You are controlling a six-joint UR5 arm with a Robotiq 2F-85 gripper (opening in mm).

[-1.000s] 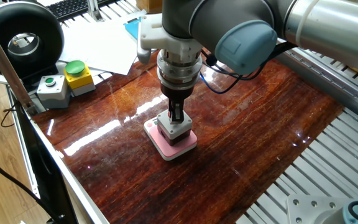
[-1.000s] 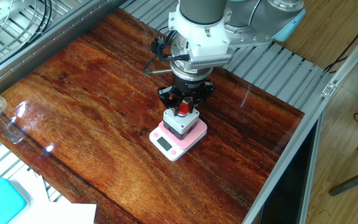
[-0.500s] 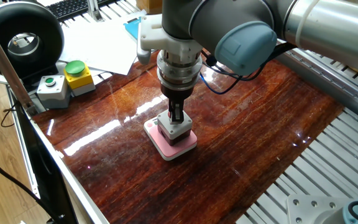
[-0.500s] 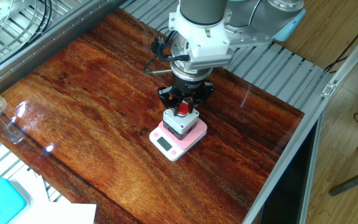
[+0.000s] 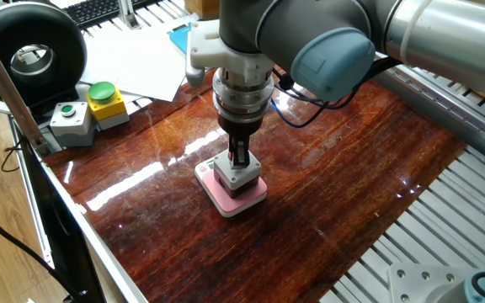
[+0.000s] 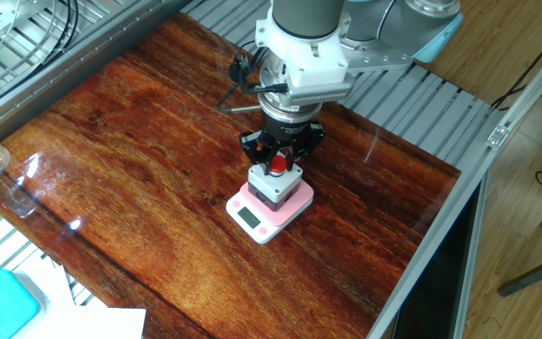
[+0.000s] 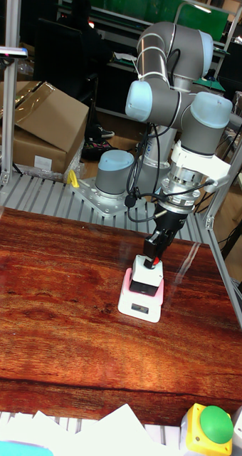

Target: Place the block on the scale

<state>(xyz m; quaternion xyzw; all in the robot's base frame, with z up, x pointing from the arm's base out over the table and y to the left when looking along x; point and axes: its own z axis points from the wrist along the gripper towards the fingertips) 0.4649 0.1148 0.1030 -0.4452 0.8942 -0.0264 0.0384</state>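
A: Big glossy wooden table point(image 5: 335, 194) fills the middle of the frame, with metal roller racks along its right edge and glare streaks across the grain.

B: And in the tall fixed view the room opens up behind it: cardboard boxes point(image 7: 43, 125) at upper left, dark shelving along the top.

A: Upper left in one fixed view there's a black reel point(image 5: 30, 52), white papers point(image 5: 137, 55) and a keyboard behind them. Just below sit a grey box with green button point(image 5: 70, 122) and, touching its right side, a yellow box with big green button point(image 5: 106, 103).

B: Now the arm, coming in from upper right, wrist pointing straight down at frame centre.

A: The scale point(image 6: 269, 209) lies flat on the wood, display edge toward lower left in the other fixed view.

B: And the block point(image 6: 274, 181) stands upright on it, red button up, inside the pink border.

A: The gripper point(image 6: 282, 151) is directly above, fingers flanking the button at the block's top.

B: Pinching it or spread a touch? I cannot tell; the fingertips are too small to read.
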